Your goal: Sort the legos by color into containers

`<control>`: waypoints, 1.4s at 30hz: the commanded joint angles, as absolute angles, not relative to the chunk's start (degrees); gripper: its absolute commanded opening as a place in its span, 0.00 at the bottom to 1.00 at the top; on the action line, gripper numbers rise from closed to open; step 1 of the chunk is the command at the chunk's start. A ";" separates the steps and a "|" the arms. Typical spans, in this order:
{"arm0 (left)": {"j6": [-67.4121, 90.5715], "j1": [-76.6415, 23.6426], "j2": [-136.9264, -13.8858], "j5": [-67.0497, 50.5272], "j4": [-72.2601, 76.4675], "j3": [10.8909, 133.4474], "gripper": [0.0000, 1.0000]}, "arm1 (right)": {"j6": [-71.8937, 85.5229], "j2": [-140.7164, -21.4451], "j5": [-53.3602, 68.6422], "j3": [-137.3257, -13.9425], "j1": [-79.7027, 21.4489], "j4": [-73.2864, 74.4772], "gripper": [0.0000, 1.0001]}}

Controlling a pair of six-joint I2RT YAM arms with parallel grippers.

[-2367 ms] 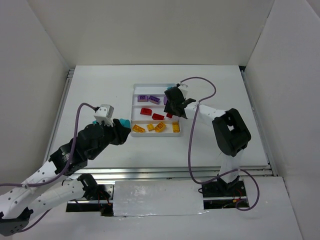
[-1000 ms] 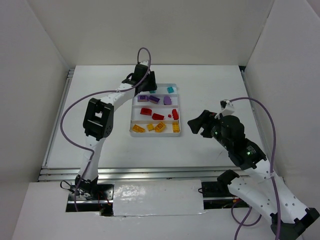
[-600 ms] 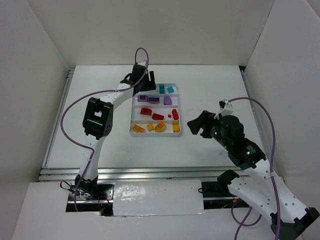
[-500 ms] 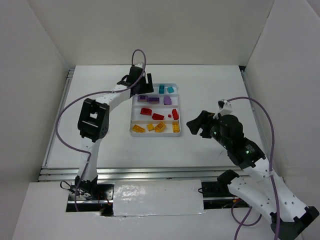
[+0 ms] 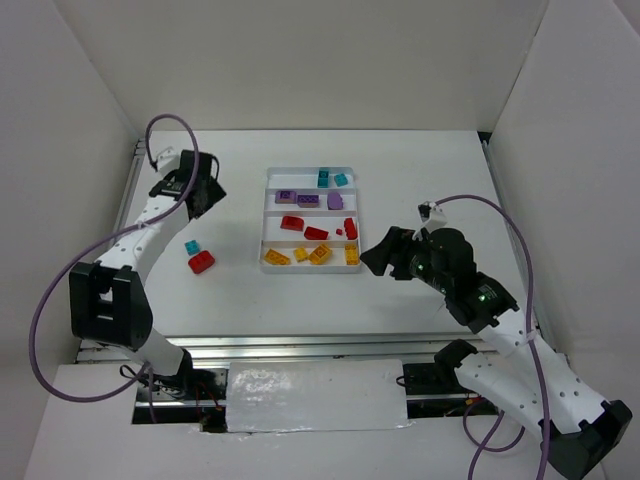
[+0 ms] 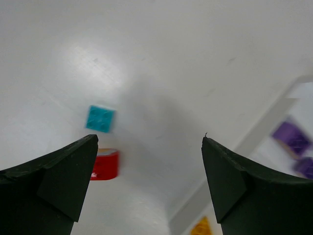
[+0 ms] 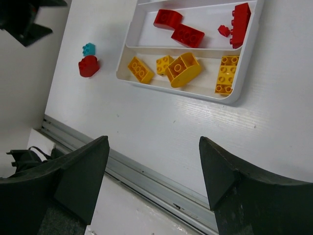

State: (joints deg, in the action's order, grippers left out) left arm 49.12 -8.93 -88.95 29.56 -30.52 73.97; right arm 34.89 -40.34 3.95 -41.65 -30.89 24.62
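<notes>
Left wrist view: left gripper (image 6: 149, 142) jaws spread wide, empty; teal lego (image 6: 100, 119) centre-left. Right gripper (image 7: 154, 142) jaws open, holding nothing.

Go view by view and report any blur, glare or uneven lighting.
Left wrist: soft and smeared, teal brick and red brick fuzzy-edged, with a bright glare patch on the table. Right wrist: sharp, yellow bricks crisp. Top external: evenly lit and in focus.

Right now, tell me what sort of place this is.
Probably a robot-manipulation test cell: plain white walls box in a white table, a left arm and right arm are bolted at its near edge, and a tray holds colour-sorted toy bricks.
</notes>
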 commanded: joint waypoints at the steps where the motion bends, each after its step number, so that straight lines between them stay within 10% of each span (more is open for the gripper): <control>1: 53.79 -7.22 -87.46 31.73 -34.46 65.68 1.00 | 34.54 -39.90 6.59 -41.14 -31.46 20.30 0.82; 29: 46.50 4.22 -99.67 21.10 -19.60 57.92 0.75 | 33.93 -39.37 8.53 -38.67 -31.55 18.90 0.82; 33: 46.14 4.39 -100.02 20.04 -18.38 57.48 0.57 | 33.66 -39.55 8.26 -39.02 -31.55 19.25 0.82; 37: 46.14 4.39 -99.41 19.95 -18.10 57.83 0.00 | 33.40 -39.46 8.09 -39.11 -31.55 19.51 0.82; 42: 46.58 4.22 -96.34 20.23 -18.64 61.17 0.00 | 33.22 -39.72 8.35 -37.97 -31.55 18.64 0.82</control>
State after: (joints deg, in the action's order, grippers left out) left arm 46.63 4.05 -99.02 20.67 -19.42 58.28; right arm 34.57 -39.55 8.01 -38.83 -31.20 21.78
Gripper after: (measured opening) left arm 0.468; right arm 0.818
